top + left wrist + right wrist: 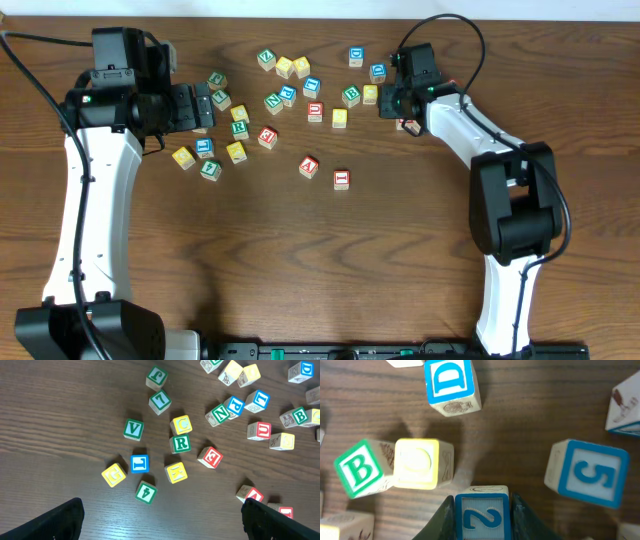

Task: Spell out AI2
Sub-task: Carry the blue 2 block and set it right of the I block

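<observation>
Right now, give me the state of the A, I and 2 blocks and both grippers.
A block, lying free, A up, turned askew.
I block, lying free, I up, apart from the A block.
2 block, 2 up, gripped on both sides.
Left gripper, open, holding nothing.
Right gripper, shut on the 2 block.

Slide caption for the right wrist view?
Right pincer grips the blue 2 cube; blue 5, blue D, green B and a yellow cube lie nearby.

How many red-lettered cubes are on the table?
At least 5: U cube and E cube in the scatter, A cube and I cube nearer the robot's base, another partly in view beside the right gripper. Others may be hidden.
</observation>
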{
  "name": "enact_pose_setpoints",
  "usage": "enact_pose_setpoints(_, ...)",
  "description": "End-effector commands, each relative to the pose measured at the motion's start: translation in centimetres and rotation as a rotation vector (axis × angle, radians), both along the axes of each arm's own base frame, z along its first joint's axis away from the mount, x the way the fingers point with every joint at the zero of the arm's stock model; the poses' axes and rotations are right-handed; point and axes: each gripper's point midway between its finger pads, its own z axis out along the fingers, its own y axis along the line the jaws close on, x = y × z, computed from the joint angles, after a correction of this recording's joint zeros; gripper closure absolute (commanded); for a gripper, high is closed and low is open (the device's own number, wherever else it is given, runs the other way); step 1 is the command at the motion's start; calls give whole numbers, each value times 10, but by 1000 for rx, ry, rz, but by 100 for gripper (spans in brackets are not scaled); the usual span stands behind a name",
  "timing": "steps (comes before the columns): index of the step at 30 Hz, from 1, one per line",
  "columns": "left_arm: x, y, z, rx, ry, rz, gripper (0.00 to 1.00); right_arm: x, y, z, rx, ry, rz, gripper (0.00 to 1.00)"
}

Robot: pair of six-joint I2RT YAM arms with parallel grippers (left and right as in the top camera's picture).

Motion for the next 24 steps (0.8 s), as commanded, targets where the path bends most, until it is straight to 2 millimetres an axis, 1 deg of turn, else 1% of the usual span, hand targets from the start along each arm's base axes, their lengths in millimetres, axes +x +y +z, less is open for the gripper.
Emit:
enact_pose_setpoints(1,-1,1,-1,1,4,3,0,2,12,65,31,-104,85,76)
enact_pose_setpoints(3,-1,1,-1,1,4,3,1,-7,18,80,28,-113,151,77)
enact_pose_setpoints(5,-1,0,-1,1,4,3,1,-19,23,90,15,-103,206,77)
enact_pose_setpoints(6,-1,0,-1,1,4,3,0,-24,25,92,9,-95,229,77)
enact_pose_setpoints(7,-1,1,-1,1,4,3,1,-34,28,94,0,-71,265,77)
enact_pose_setpoints(9,-1,1,-1,1,4,3,1,-50,33,90,-11,-24,322,77)
enact_pose_setpoints(13,-1,0,-1,1,4,3,1,-90,39,69,-53,123,434,75)
enact_pose_setpoints(14,-1,0,-1,1,4,3,1,-105,40,61,-76,172,479,75)
enact_pose_setpoints(16,-1,0,-1,1,4,3,1,-121,40,50,-100,221,532,75)
enact_pose_setpoints(21,-1,1,-1,1,4,3,0,-149,36,21,-117,310,566,75)
enact_pose_setpoints(24,-1,1,-1,1,4,3,1,-158,33,2,-117,327,574,75)
